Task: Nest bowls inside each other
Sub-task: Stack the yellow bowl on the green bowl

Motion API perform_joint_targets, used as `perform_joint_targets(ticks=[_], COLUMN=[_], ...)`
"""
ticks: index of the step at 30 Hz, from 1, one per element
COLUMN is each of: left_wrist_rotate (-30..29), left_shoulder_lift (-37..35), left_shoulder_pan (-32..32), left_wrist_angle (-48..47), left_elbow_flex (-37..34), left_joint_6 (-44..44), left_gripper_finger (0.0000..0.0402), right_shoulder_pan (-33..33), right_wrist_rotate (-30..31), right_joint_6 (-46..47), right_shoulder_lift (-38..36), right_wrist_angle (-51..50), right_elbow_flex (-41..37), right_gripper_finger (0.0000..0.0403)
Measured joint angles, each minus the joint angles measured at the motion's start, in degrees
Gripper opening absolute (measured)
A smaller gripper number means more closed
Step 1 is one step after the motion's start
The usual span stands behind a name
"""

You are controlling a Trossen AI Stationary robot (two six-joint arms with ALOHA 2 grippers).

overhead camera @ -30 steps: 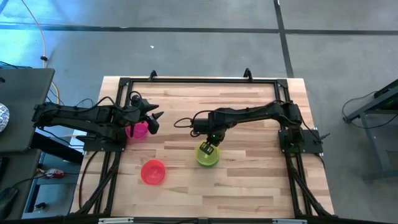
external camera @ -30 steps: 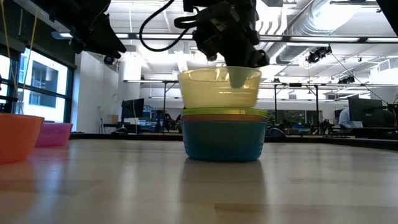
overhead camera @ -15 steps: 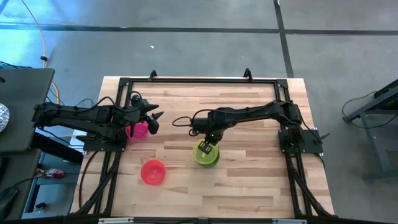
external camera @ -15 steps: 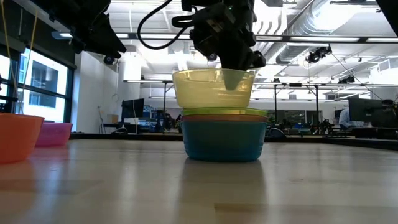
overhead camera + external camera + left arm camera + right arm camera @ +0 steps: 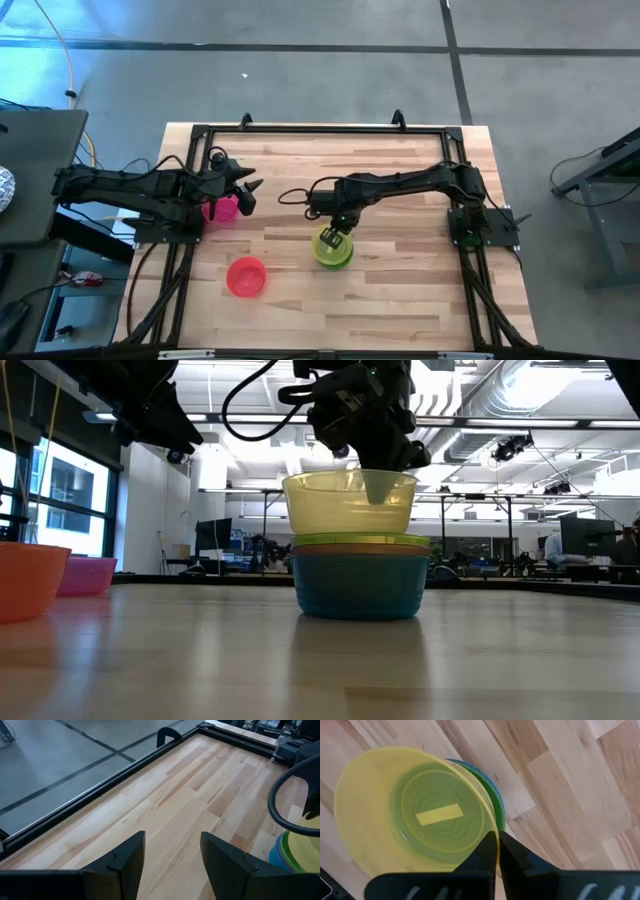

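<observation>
A stack of bowls stands mid-table: a teal blue bowl [image 5: 360, 586] at the bottom, a thin orange-looking rim above it, and a green bowl's rim [image 5: 360, 540] on top. My right gripper [image 5: 335, 238] is shut on a translucent yellow bowl [image 5: 350, 503] right over the stack. The yellow bowl's base is about level with the green rim. A red bowl [image 5: 246, 277] rests on its base near the front left. A pink bowl [image 5: 222, 210] rests below my left gripper [image 5: 247, 192], which is open and empty. The thin rim in the stack looks purple in the left wrist view. My right gripper pinches the yellow bowl's rim [image 5: 489, 836], one finger inside the bowl and one outside. The fingers come from above, pointing down. The bowl sits upright and about level over the green bowl [image 5: 496, 806]. I cannot tell whether its base touches the stack.
Black frame rails [image 5: 320, 128] run along the table's far edge and sides. Bare wood lies to the right of the stack and along the far side. In the left wrist view the stack [image 5: 295, 855] shows close by at the right edge, partly cut off.
My right gripper has shifted the yellow bowl a little toward the table's left edge and then partly back. The bowl has stayed upright over the stack at about the same height.
</observation>
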Motion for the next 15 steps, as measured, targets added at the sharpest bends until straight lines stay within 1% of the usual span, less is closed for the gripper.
perform_joint_targets(ticks=[3,11,15], left_wrist_rotate=[0.0,0.0,0.0], left_shoulder_lift=[0.0,0.0,0.0], left_shoulder_pan=[0.0,0.0,0.0], left_wrist_angle=[0.0,0.0,0.0], left_elbow_flex=[0.0,0.0,0.0], left_joint_6=[0.0,-0.2,-1.1], left_gripper_finger=[0.0181,0.0181,0.0181], right_shoulder_pan=[0.4,1.3,1.8], right_wrist_rotate=[0.0,-1.2,-1.4], right_joint_6=[0.0,2.7,3.7], right_shoulder_lift=[0.0,0.0,0.0], right_wrist_angle=[0.3,2.7,4.8], right_elbow_flex=[-0.3,-6.1,-7.7], right_gripper_finger=[0.0000,0.0000,0.0000])
